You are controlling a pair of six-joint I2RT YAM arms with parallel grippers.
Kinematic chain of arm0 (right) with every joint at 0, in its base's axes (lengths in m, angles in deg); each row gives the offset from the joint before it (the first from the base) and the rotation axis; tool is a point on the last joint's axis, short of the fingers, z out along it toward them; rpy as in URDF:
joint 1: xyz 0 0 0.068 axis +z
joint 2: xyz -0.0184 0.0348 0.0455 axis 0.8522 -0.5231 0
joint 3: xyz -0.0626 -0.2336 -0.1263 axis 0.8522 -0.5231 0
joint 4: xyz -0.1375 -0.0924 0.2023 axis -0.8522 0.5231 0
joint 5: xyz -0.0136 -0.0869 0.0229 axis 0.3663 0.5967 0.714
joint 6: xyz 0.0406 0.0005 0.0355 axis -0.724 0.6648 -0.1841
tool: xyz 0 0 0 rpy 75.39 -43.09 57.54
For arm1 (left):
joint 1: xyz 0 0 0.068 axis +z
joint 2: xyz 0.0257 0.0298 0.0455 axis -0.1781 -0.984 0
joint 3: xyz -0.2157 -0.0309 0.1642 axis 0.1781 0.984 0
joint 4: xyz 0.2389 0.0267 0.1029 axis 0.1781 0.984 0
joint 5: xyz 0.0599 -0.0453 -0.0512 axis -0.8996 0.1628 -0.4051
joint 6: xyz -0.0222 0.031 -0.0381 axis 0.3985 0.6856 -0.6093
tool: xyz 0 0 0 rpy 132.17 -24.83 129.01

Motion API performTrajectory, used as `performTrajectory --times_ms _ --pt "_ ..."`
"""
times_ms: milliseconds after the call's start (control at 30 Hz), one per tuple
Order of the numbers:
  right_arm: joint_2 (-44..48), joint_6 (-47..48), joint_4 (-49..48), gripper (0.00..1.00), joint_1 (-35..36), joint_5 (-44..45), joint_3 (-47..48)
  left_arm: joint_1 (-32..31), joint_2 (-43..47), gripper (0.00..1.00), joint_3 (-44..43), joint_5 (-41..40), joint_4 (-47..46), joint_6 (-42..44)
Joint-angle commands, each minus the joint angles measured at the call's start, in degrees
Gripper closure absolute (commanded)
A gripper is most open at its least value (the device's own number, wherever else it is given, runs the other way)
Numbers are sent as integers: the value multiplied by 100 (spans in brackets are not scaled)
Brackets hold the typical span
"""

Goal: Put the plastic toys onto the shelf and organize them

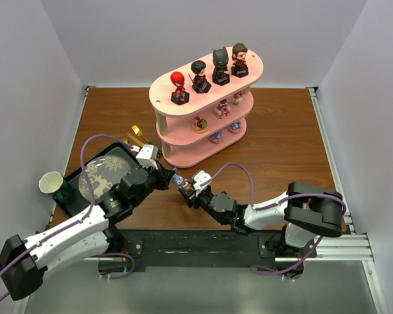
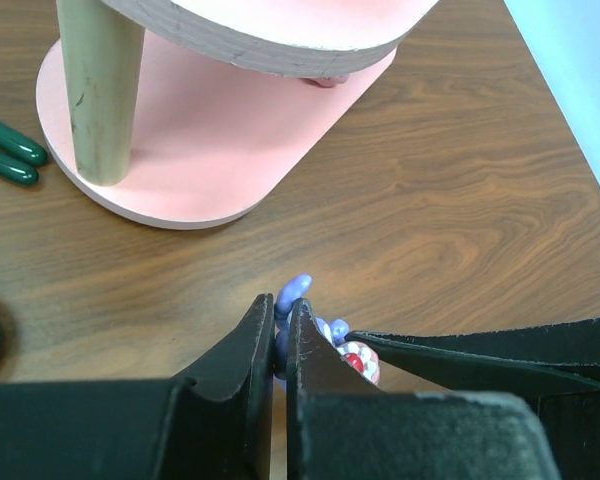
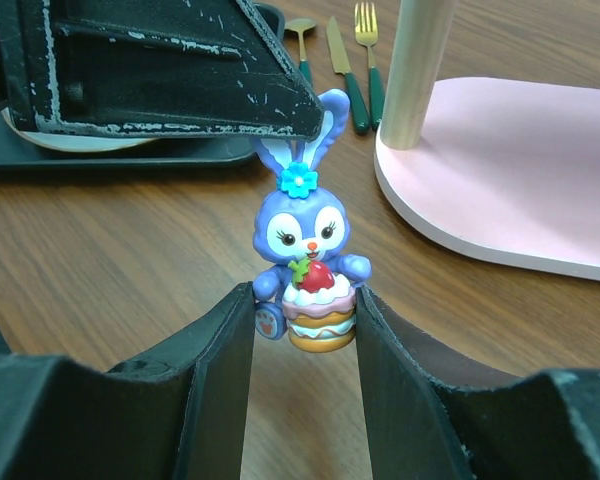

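At far left a pale round cup (image 1: 50, 182) stands beside a black rectangular tray (image 1: 78, 168) that carries a patterned round plate (image 1: 105, 175). Gold-and-green cutlery (image 1: 137, 137) lies just beyond it. The left gripper (image 1: 172, 178) reaches over the brown wooden table (image 1: 281, 144) with its fingers almost together, pinching one ear of a small blue plastic rabbit toy (image 3: 302, 235) — a figure hugging a strawberry-topped cake. The right gripper (image 3: 305, 305) meets it from the opposite side, its fingers pressed against the rabbit's sides, so both arms grasp the toy near the foot of the pale pink three-tier shelf (image 1: 162, 89). Four big-headed figures (image 1: 200, 75) line the shelf's top board — smaller toys (image 1: 200, 123) sit on the two lower tiers.
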Motion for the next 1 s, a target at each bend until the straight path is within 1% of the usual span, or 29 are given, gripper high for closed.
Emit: performTrajectory --times_ms 0,33,67,100,167,233,267,300,367,500,633,700,767,900,967 --pt "411 -23 483 58 47 -444 425 -49 131 100 -275 45 -347 522" --pt "517 -50 747 55 38 -628 486 -50 131 100 -310 89 -339 636" --pt "623 -93 1246 52 46 -665 618 -58 140 100 -372 151 -321 838" --pt "841 -190 1477 47 38 -691 671 -84 140 100 -398 160 -277 927" --pt "1036 -261 2082 43 20 -709 777 -102 166 100 -460 256 -259 1146" --pt "1255 -287 2357 39 -59 -857 882 -120 193 100 -478 344 -242 1401" --pt "1317 -322 2541 37 -224 -1224 917 -137 227 100 -512 449 -242 1559" --pt "1370 -427 2612 35 -313 -1410 935 -155 236 100 -530 485 -216 1612" --pt "1484 -559 2805 33 -550 -1806 988 -190 210 100 -600 555 -172 1761" --pt "1608 -630 3139 27 -718 -2062 1128 -330 122 100 -741 556 -5 1955" --pt "1617 -613 3535 27 -718 -1835 1339 -445 0 100 -847 468 31 2000" --pt "1547 -639 3711 29 -744 -1659 1418 -524 -18 100 -891 459 4 2017" --pt "1520 -691 3747 30 -779 -1623 1445 -577 -80 100 -952 380 39 2078" --pt "1494 -735 3825 35 -788 -1614 1506 -726 -141 100 -1005 187 110 2210" --pt "1502 -744 3861 36 -788 -1553 1489 -770 -185 100 -1005 99 118 2263"
